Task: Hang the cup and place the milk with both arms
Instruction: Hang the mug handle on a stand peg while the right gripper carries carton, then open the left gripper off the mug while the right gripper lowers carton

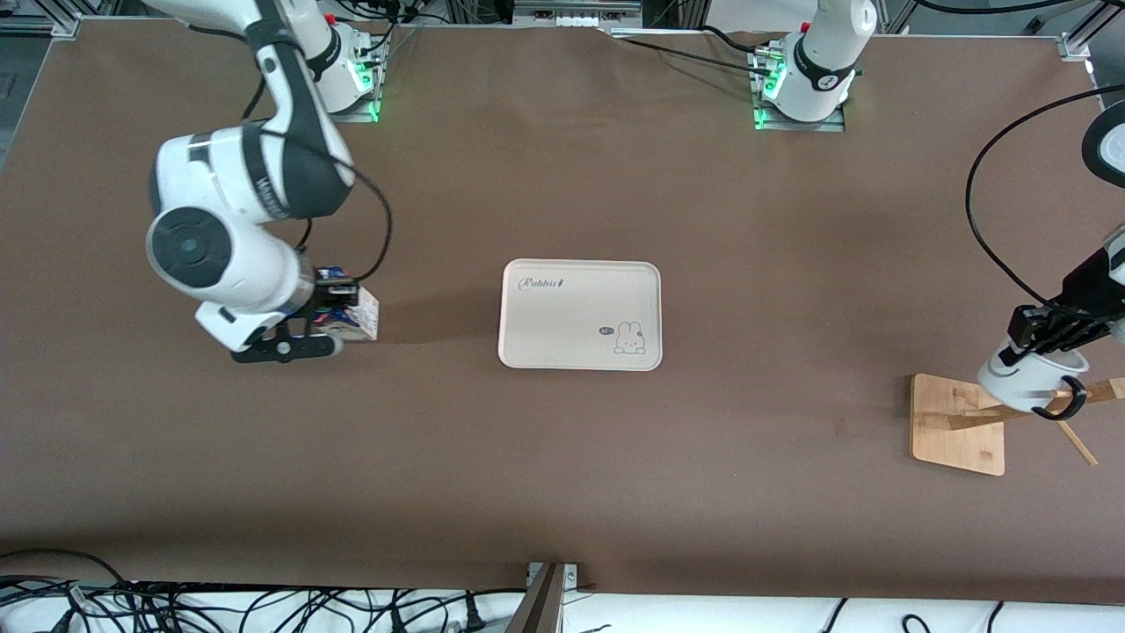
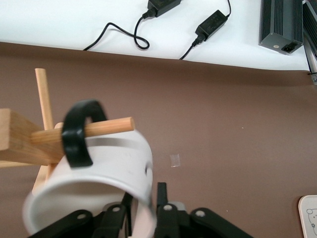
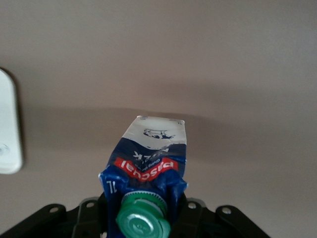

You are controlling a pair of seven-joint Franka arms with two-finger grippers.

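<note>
High front camera facing both bases; close wrist cameras, all sharing the tray point(image 1: 580, 314).

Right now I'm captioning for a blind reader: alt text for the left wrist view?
A white mug with a black loop handle hangs by that handle on a wooden rack's peg, with the left gripper at the mug's rim. Under them lies the brown table.

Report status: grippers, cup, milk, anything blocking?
Left gripper at cup, handle on the rack's peg. Right gripper shut on milk, beside the tray. Nothing in the way.
</note>
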